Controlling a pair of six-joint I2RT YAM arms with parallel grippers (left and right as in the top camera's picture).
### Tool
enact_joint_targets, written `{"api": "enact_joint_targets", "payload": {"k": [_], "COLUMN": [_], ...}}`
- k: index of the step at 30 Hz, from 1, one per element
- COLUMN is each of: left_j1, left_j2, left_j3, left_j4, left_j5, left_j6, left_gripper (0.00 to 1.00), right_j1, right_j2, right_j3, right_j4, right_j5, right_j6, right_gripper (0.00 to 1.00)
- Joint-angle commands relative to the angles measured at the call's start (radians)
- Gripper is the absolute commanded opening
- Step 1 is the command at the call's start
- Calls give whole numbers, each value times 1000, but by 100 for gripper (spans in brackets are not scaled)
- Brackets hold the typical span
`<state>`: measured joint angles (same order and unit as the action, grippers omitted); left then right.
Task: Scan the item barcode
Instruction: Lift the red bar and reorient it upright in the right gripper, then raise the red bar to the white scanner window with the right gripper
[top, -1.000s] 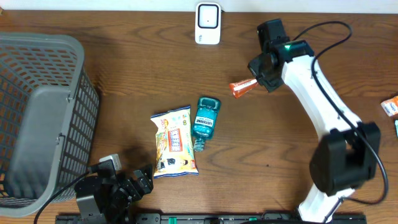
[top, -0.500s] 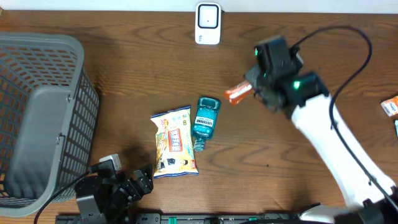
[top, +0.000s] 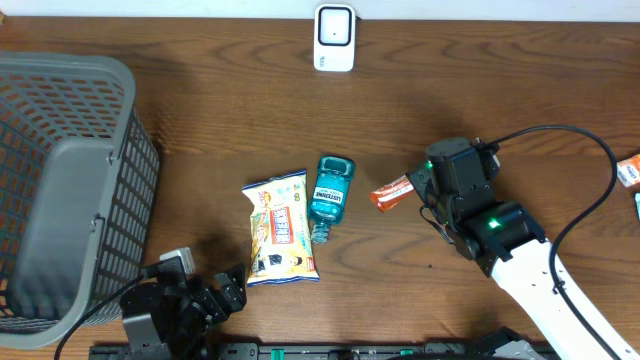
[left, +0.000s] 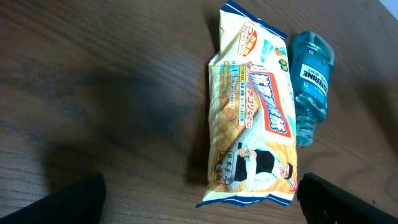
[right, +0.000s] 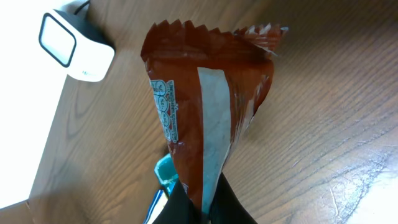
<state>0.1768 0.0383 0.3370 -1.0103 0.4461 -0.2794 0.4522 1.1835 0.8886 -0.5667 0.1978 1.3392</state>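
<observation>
An orange-red snack packet hangs above the table, pinched at one end by my right gripper, which is shut on it. The packet's white back seam faces the right wrist camera. At the far edge stands the white barcode scanner, well away from the packet. My left gripper rests open at the near left, its dark fingers above the table just left of the lower end of a yellow snack bag, not touching it.
A teal mouthwash bottle lies next to the yellow bag, just left of the held packet. A grey mesh basket fills the left side. Small boxes sit at the right edge.
My right arm has carried the orange-red packet away from the area near the scanner, toward the near middle of the table beside the mouthwash bottle. The left arm has not moved.
</observation>
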Motion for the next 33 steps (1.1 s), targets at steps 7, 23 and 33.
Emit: {"api": "enact_joint_targets", "payload": {"k": [7,23,33], "left_j1": [3,3,3], "left_j2": [-2,-2,-2], "left_j3": [-6,-6,-6], "left_j4": [-39,-39,-39], "left_j5": [10,10,10], "left_j6": [17,17,17], "left_gripper": [98,98,98], "right_j1": [8,8,8], "right_j2": [-19,-20,-21], "right_j3": [-6,-8,-122], "right_j4": [-6,-2,225], "right_j5": [-2,-73,-92], "right_j6": [24,-236,-301], "right_gripper": [1,1,1]}}
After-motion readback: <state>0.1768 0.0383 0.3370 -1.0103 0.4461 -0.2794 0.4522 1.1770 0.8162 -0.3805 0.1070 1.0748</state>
